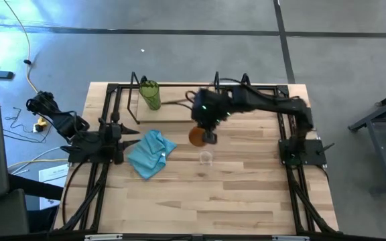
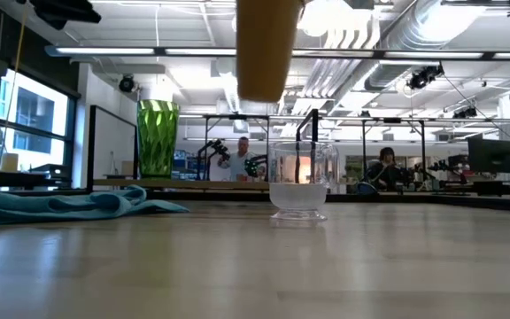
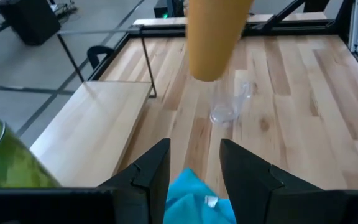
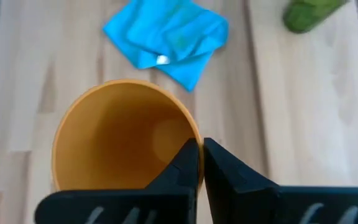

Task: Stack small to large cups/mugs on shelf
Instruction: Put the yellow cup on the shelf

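Dark metal at the tabletop's (image 1: 246, 207) left edge: the left gripper (image 3: 194, 165) waits there with its jaws parted and empty, held high to the left of the light blue cloth (image 1: 150, 152), which lies crumpled left of centre. Behind the cloth, near the far edge, the shelf (image 1: 173, 110) carries the tall green tumbler (image 1: 151, 95), upright at its left end; the rest of the plank looks bare. Toward the middle, the right gripper (image 4: 201, 163) hangs over the tabletop just in front of the shelf, jaws pinched on the rim of the orange-tan cup (image 1: 197, 136), one finger inside the wall and one outside. The cup is clear of the wood, mouth up, with its base showing in the air in the low view. Almost directly below and slightly nearer the front edge stands the small clear glass cup (image 2: 302, 180), upright and untouched. The right arm's base sits at the right edge.

The orange-tan cup looks like light, stiff plastic, so a rim pinch should hold it, though its smooth wall could swing or slip if moved sharply. The glass is likely heavier, slick and breakable, and is probably best taken by the rim or across its short body. The tumbler's tall faceted wall makes it prone to tipping when something is dropped inside.
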Controlling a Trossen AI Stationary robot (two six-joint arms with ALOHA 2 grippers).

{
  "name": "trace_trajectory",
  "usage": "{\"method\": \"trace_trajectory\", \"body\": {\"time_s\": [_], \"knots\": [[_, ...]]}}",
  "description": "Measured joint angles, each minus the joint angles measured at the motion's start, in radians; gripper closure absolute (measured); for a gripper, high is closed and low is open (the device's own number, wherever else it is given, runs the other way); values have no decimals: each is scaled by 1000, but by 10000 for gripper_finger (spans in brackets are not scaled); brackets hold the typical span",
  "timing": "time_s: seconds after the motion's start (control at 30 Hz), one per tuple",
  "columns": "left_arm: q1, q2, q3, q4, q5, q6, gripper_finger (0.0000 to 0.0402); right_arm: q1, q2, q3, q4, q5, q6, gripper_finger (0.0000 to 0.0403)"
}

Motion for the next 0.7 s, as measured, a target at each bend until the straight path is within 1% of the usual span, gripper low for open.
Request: {"method": "trace_trajectory", "body": {"time_s": [0.17, 0.2, 0.3, 0.5, 0.63, 0.7], "knots": [[0, -39, 0, -50, 0, -23, 273, -79, 140, 194, -75, -13, -46, 403], [0, -47, 0, -54, 0, -23, 273, -92, 154, 197, -60, -26, -52, 403], [0, -75, 0, -62, 0, -22, 273, -139, 158, 140, 1, -92, -75, 403], [0, -124, 0, -77, 0, -23, 273, -224, 178, 117, 48, -102, -78, 403], [0, -143, 0, -84, 0, -23, 273, -261, 180, 117, 134, -145, -98, 403], [0, -147, 0, -85, -1, -23, 273, -276, 180, 117, 174, -149, -104, 403]]}}
